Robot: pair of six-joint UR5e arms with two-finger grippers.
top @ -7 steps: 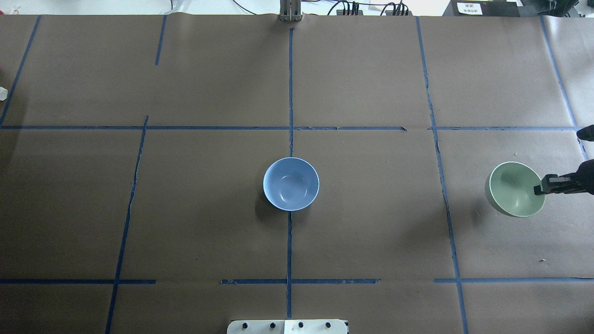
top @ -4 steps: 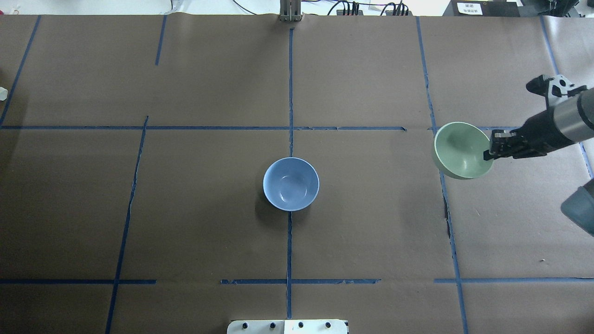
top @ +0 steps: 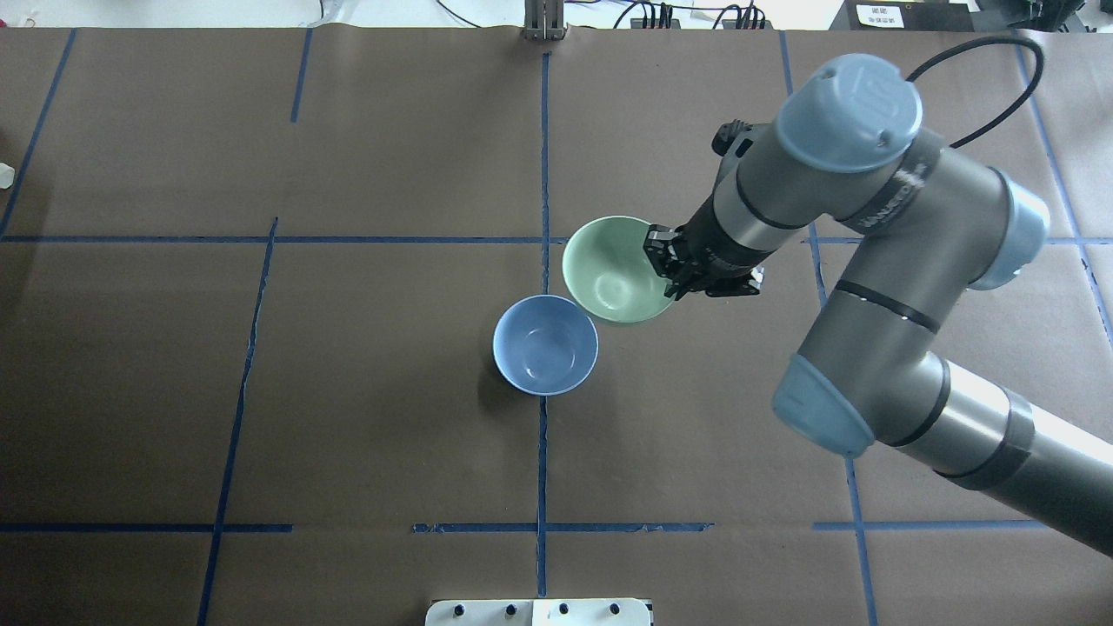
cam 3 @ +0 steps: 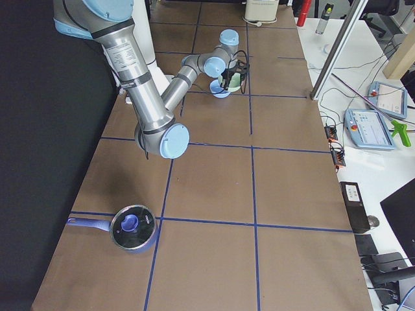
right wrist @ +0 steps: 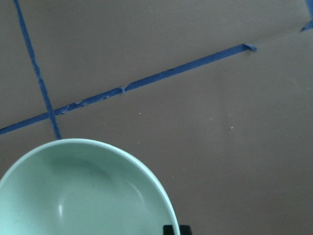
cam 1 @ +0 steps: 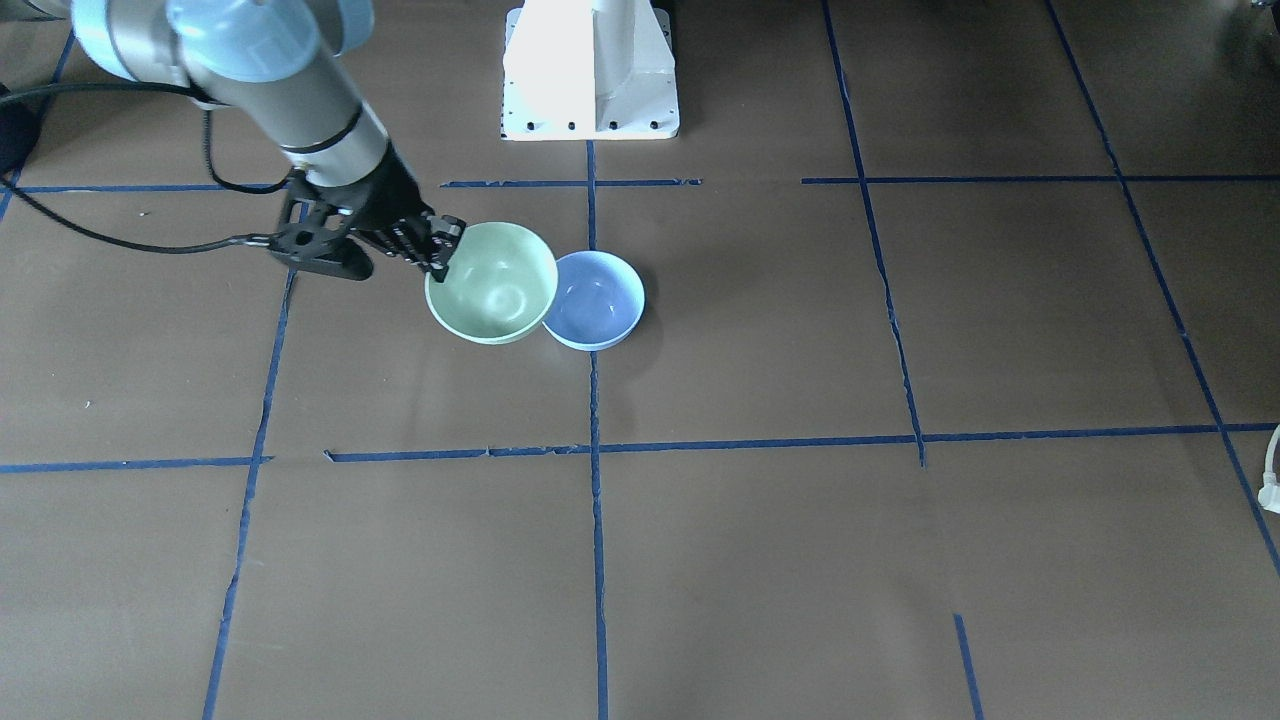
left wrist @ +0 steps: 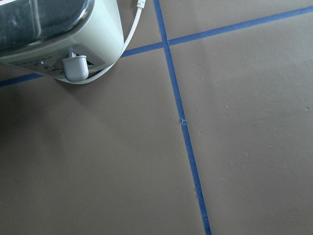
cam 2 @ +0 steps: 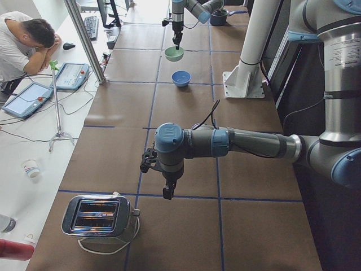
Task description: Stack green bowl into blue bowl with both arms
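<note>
The pale blue bowl point(top: 545, 345) stands upright on the table's centre line; it also shows in the front view point(cam 1: 597, 300). My right gripper point(top: 668, 263) is shut on the rim of the mint-green bowl point(top: 611, 271) and holds it open side up above the table, just beyond and to the right of the blue bowl. In the front view the green bowl point(cam 1: 490, 285) overlaps the blue bowl's edge. The right wrist view shows the green bowl's inside point(right wrist: 83, 191). My left gripper point(cam 2: 167, 192) hangs far off near the toaster; I cannot tell if it is open.
A silver toaster point(cam 2: 98, 214) with a white cord stands at the table's left end, also in the left wrist view point(left wrist: 49, 34). A lidded pot point(cam 3: 133, 227) sits at the right end. The white pedestal point(cam 1: 590, 70) stands behind the bowls. A person point(cam 2: 22, 39) sits beside the table.
My right arm has carried the green bowl from the table's right edge leftward to just beside the blue bowl. The blue bowl has not moved.
</note>
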